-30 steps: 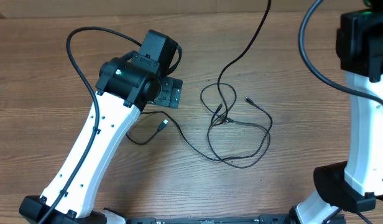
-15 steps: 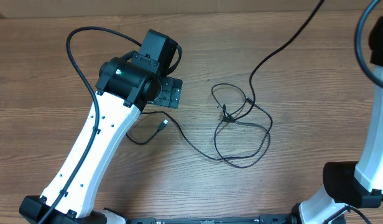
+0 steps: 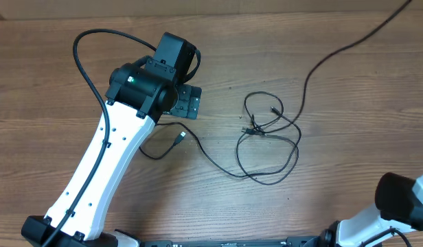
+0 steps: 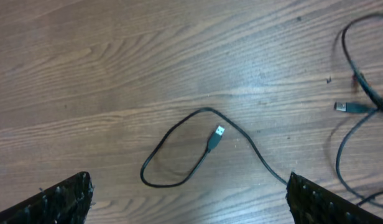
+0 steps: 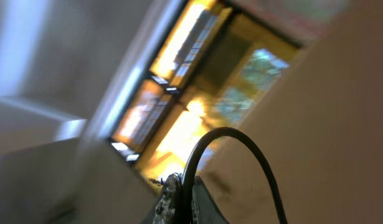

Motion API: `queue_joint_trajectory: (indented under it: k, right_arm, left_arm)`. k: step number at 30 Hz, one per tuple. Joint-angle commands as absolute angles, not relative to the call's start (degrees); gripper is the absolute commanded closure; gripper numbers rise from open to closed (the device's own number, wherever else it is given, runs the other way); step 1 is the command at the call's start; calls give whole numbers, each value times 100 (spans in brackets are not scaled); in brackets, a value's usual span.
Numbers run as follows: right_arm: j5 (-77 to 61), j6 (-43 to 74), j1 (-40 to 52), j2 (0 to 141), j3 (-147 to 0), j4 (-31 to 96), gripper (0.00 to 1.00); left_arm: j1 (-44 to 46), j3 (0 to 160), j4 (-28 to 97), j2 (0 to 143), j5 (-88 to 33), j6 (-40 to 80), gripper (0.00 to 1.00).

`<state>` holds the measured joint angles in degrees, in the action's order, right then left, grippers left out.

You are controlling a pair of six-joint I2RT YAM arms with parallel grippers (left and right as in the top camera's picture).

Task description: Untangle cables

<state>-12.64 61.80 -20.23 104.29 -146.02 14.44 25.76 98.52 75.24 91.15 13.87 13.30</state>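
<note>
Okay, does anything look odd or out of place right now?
Yes, the right gripper. Its camera faces blurred bright lights instead of the table, with a cable arcing out from between its pinched fingers. Overhead, a strand, probably the same one, leaves the tangle and runs off the top right corner.

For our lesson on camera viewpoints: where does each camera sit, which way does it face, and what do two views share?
Overhead: above the table, facing down on the cables; left arm shows.
Left wrist: facing down at a plug; own fingertips in bottom corners.
Right wrist: tilted up, blurred; a cable arcs from between its fingers.
Shared: overhead and left wrist both show that plug.
</note>
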Motion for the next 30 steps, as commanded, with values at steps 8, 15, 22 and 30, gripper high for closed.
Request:
queue_joint_trajectory:
  k: [8,15,22,30]
  right_arm:
    - [-1245,4692,-3671,10363,-14658,2974,96]
    - [-320,2259,-4025,10409,-14641,3933,96]
    - [-266,2134,-3948,10722,-13581,4187,96]
    - [-198,1758,-3951,11102,-12291,4130,96]
  left_arm:
    - [2552,9907,7511,9139,1365,1282,0]
    - [2552,9907,7511,9139,1365,1284,0]
    - [2552,9907,7511,9139,1365,1284,0]
    - [2552,9907,7511,9139,1365,1284,0]
